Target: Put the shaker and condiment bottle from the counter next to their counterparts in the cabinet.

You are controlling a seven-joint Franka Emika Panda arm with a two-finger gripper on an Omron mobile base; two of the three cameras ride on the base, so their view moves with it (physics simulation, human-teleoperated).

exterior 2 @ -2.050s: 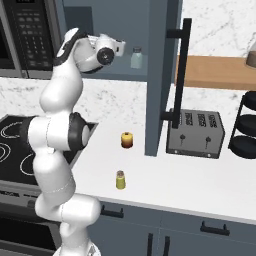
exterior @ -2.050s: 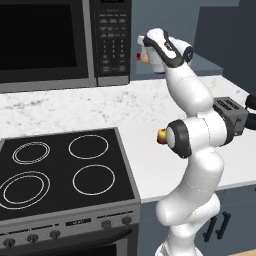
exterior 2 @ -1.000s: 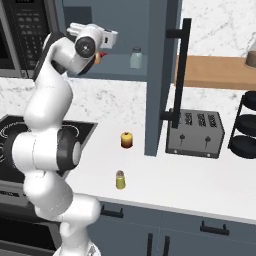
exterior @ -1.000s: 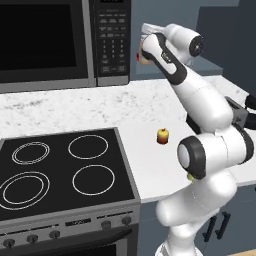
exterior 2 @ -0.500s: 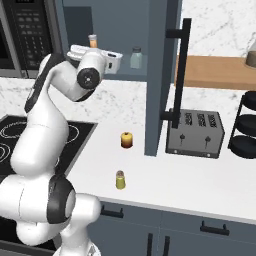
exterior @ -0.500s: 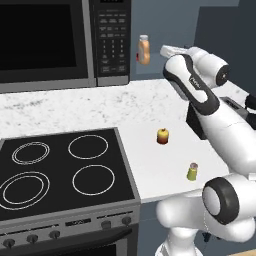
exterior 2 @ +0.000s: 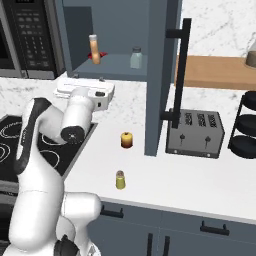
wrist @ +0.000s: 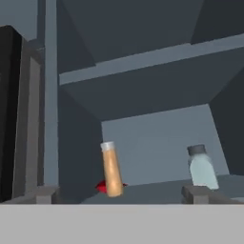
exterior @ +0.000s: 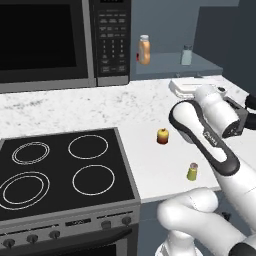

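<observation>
The orange condiment bottle (exterior: 144, 49) (exterior 2: 93, 48) (wrist: 111, 168) stands upright at the left of the cabinet's shelf ledge (exterior: 170, 67) (exterior 2: 116, 65), right beside the small red item (wrist: 101, 186) (exterior 2: 102, 54). At the shelf's right stands the pale grey-capped shaker (exterior: 186, 55) (exterior 2: 135, 57) (wrist: 202, 168). Near the front edge of the counter (exterior: 150, 160) (exterior 2: 165, 180) stands the yellow-green shaker (exterior: 192, 171) (exterior 2: 120, 180). My gripper (exterior: 186, 78) (exterior 2: 88, 78) (wrist: 120, 196) hangs open and empty in front of and below the shelf, pointing into the cabinet.
A red-yellow apple-like ball (exterior: 162, 136) (exterior 2: 127, 140) lies mid-counter. The microwave (exterior: 65, 40) hangs left of the cabinet, above the black stove (exterior: 60, 170). The open cabinet door (exterior 2: 159, 75) juts out, with a toaster (exterior 2: 195, 132) and a black rack (exterior 2: 246, 125) to the right.
The gripper let go of the orange bottle on the shelf, then the arm pulled back and dropped below the ledge. The bottle stays standing by the red item.
</observation>
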